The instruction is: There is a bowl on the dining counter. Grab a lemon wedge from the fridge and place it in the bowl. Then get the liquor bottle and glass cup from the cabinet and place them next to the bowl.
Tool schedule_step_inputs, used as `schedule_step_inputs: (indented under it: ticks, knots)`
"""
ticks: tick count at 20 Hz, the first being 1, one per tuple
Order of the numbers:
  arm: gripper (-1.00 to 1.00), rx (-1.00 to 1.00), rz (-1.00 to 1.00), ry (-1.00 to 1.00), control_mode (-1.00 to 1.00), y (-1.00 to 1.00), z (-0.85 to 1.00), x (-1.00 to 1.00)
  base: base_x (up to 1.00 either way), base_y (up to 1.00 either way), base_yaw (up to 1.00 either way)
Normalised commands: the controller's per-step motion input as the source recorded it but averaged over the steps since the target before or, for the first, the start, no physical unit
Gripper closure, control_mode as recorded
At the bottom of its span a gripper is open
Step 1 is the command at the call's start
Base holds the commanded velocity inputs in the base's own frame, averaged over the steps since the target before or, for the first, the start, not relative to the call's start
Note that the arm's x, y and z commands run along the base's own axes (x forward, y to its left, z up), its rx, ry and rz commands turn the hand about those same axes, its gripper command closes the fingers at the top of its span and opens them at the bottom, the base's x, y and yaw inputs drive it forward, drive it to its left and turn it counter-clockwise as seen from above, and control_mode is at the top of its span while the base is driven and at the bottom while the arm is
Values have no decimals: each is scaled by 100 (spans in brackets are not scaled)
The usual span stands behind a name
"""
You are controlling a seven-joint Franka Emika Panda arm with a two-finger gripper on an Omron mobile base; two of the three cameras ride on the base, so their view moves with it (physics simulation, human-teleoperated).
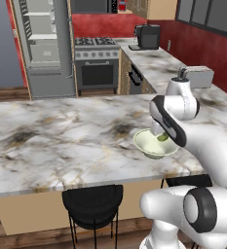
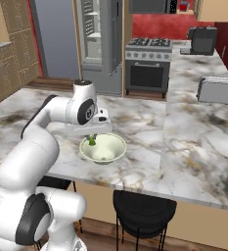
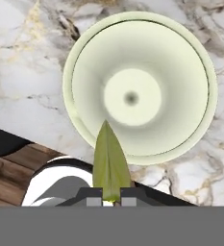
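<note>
White-grey marbled stone counter [image 1: 61, 141] with dark veins fills the foreground, carrying a small shallow pale whitish round bowl [image 3: 140, 89] directly beneath the claw [image 3: 111, 198], near the counter's front edge. Nothing lies in the bowl; its inside is bare. Clenched between the claw's two dark tips is a tiny yellow-green lemon wedge [image 3: 109, 166], pointing toward the bowl's rim and hanging just above it. Far beyond the claw stands a tall grey fridge [image 1: 44, 46], door open, white shelves showing

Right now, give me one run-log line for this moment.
gripper: shut on lemon wedge | position: over bowl on dining counter | wedge: not yet released
</note>
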Motion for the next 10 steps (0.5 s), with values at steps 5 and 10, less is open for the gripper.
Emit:
schedule_step_inputs:
  ticks: [5,10]
  knots:
    - [100,0,0,4,-100,-6,-27,28,0,0,0]
    - [100,0,0,3,-100,-9,-27,25,0,0,0]
